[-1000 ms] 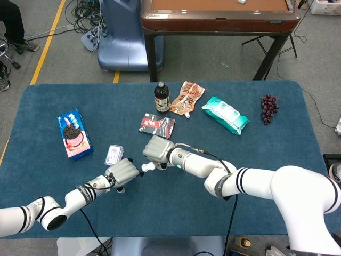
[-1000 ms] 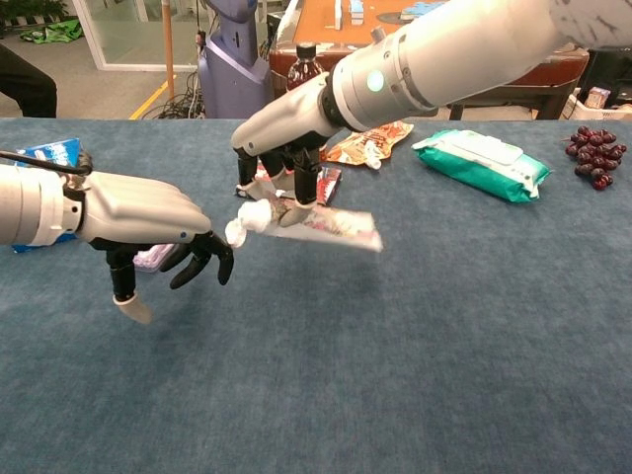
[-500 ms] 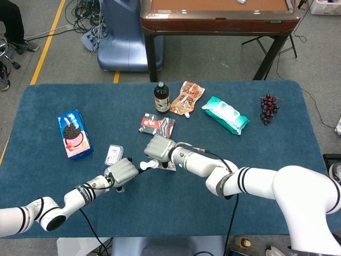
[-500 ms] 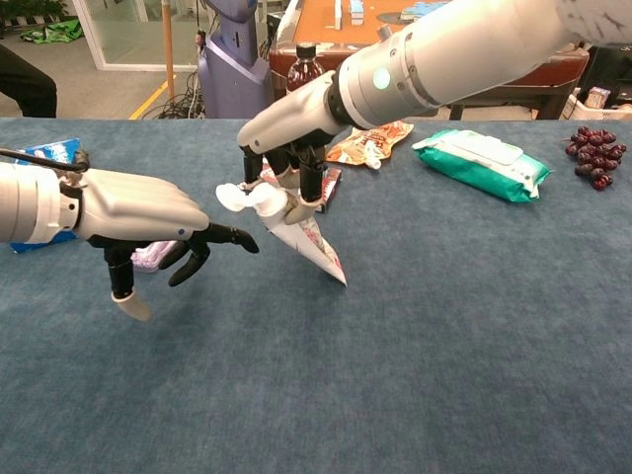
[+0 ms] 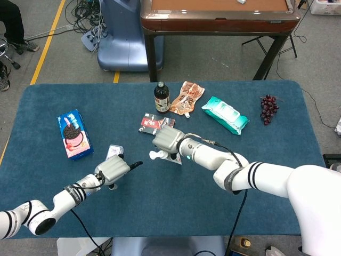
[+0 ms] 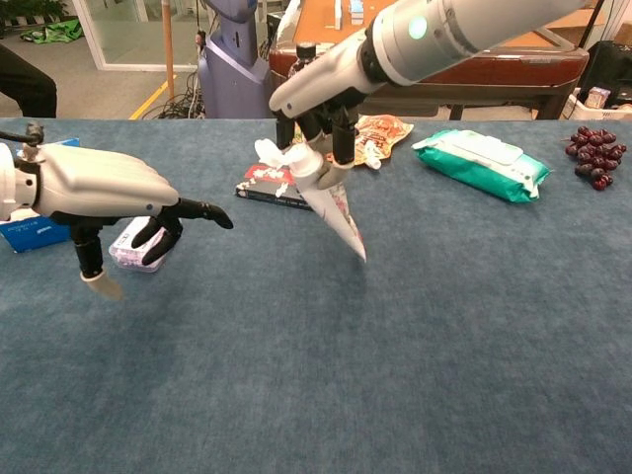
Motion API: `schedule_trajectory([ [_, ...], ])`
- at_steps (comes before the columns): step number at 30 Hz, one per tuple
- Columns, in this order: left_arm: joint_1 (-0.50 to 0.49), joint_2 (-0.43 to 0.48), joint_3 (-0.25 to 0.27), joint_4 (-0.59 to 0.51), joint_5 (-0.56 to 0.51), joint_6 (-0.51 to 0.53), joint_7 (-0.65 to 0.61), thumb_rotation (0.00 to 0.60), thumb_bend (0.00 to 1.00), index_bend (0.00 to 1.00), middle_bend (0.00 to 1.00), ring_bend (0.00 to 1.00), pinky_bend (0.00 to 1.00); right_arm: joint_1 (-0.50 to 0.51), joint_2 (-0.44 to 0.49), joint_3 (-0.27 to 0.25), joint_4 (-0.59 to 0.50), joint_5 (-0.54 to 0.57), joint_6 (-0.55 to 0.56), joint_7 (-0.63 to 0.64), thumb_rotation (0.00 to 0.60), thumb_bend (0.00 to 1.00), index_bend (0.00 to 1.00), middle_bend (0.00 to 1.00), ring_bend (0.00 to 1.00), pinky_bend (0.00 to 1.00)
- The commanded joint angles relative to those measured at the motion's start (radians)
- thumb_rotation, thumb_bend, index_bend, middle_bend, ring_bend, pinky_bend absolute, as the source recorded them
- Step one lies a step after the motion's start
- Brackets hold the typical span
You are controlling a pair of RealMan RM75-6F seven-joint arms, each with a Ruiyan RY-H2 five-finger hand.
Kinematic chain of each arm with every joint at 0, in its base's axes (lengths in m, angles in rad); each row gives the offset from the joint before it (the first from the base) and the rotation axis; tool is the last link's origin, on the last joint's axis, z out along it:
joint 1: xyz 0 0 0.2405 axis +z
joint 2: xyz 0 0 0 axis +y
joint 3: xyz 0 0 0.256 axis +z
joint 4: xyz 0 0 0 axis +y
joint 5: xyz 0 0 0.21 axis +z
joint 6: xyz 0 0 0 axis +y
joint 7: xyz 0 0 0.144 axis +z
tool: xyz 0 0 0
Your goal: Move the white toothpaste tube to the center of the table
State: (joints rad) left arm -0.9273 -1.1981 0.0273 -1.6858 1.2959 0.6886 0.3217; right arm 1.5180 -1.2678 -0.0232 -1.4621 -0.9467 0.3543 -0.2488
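The white toothpaste tube (image 6: 331,202) hangs above the table, cap end up and flat end pointing down toward the cloth. My right hand (image 6: 318,123) pinches it just below the cap (image 6: 269,151). In the head view the right hand (image 5: 168,140) sits near the table's middle with the tube's cap (image 5: 154,155) sticking out to its left. My left hand (image 6: 94,194) hovers at the left with fingers apart, one stretched toward the tube, and holds nothing. The left hand (image 5: 112,170) is clear of the tube in the head view.
A small pale packet (image 5: 113,153) lies just behind the left hand. A red-black packet (image 5: 151,123), a dark bottle (image 5: 161,98), an orange snack bag (image 5: 186,97), a teal wipes pack (image 5: 225,114), grapes (image 5: 268,108) and a blue cookie box (image 5: 73,134) lie on the blue table (image 5: 176,213).
The right hand has lifted the tube and carried it back and to the right; the tube swung from level to hanging. The left hand drew back to the left.
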Motion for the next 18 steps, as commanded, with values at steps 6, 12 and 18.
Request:
schedule_trajectory([
  [6,0.018,0.031,0.000,-0.021,-0.005,0.021,0.007,0.600,0.11,0.00,0.54,0.50,0.24,0.082,0.061,-0.145,-0.077,0.116,-0.012,-0.100,0.600,0.99,1.00,0.90,0.99,0.60],
  [12,0.029,0.047,-0.002,-0.020,-0.029,0.030,0.019,0.600,0.11,0.00,0.54,0.50,0.24,0.112,-0.001,-0.224,-0.070,0.186,0.022,-0.140,0.600,0.99,1.00,0.90,0.99,0.60],
  [18,0.046,0.060,-0.016,-0.015,-0.078,0.066,0.045,0.600,0.11,0.06,0.51,0.46,0.24,0.110,-0.058,-0.229,-0.051,0.216,0.076,-0.147,0.600,0.89,1.00,0.88,0.94,0.60],
])
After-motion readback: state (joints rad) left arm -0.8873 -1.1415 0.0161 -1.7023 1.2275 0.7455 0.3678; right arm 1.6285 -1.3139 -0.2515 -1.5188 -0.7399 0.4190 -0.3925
